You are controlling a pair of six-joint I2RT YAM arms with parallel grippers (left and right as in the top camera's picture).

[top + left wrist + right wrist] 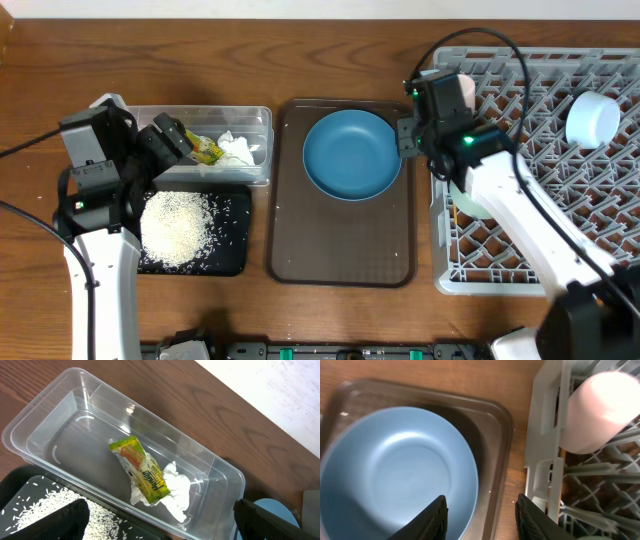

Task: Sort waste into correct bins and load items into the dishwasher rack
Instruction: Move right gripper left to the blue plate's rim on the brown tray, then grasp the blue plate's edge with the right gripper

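Inside clear tub (85, 455) — wrapper (142, 472), tissue (177, 496)

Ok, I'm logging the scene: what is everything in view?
table: 1, brown wood.
tub: 1, clear, left side.
wrapper: 1, yellow-green, in the tub.
tissue: 1, white, beneath the wrapper.
black tray: 1, beside the tub.
rice: many grains, white, on the black tray.
brown tray: 1, centre.
plate: 1, blue, on the brown tray.
rack: 1, grey, right side.
cup: 1, pink, in the rack's corner.
small bowl: 1, white, in the rack.
green bowl: 1, pale, rack's left edge.
left gripper: open, above the tub.
right gripper: open, over the plate's rim.
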